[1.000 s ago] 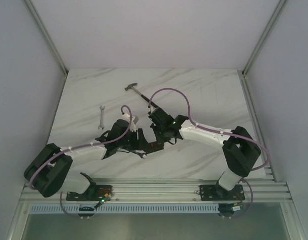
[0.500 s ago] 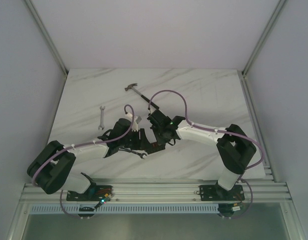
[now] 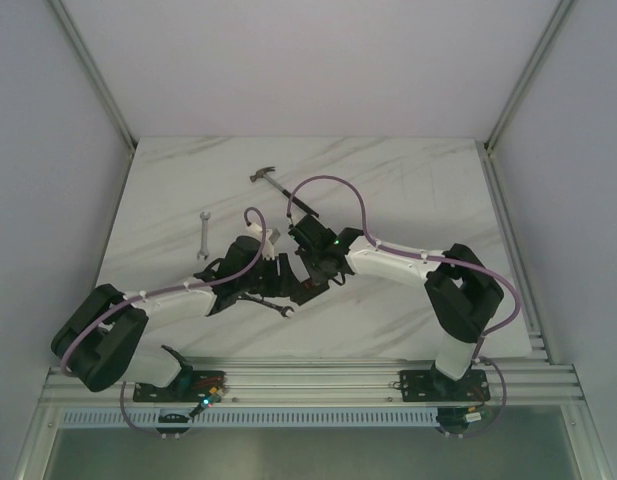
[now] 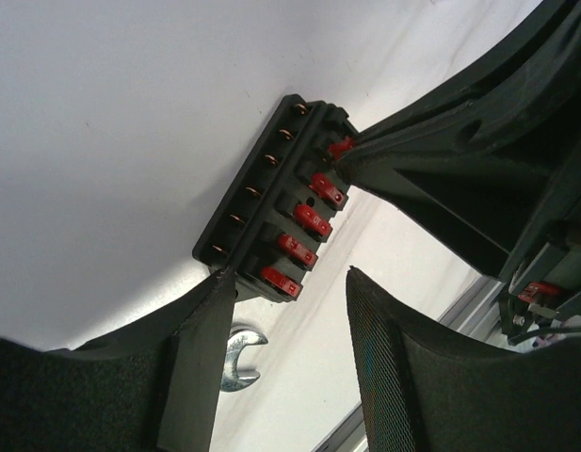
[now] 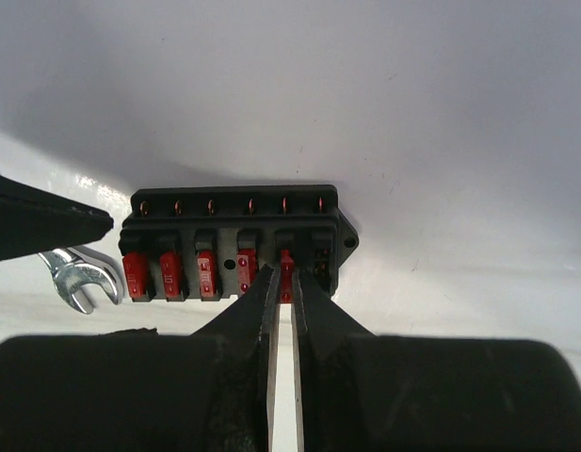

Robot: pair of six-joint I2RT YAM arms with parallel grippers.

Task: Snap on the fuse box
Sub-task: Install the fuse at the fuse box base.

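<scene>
Pinching a red fuse between fingers pressed almost together, the right gripper is reaching in over the near long edge of the fuse box. The fuse is sitting in the second slot from the box's right end, with four more red fuses running in a row to the gripper's left. Beyond the box's far edge, bare white desk is stretching away ahead of the gripper. To its left, a wrench is lying just off the box's left corner.

The left gripper is standing spread wide at that same short end, one fingertip right against the box's corner, though I cannot tell whether it is touching. The wrench's open jaw is showing between its fingers, below the box. Farther ahead of both grippers, a second wrench and a hammer are lying well apart from the box.
</scene>
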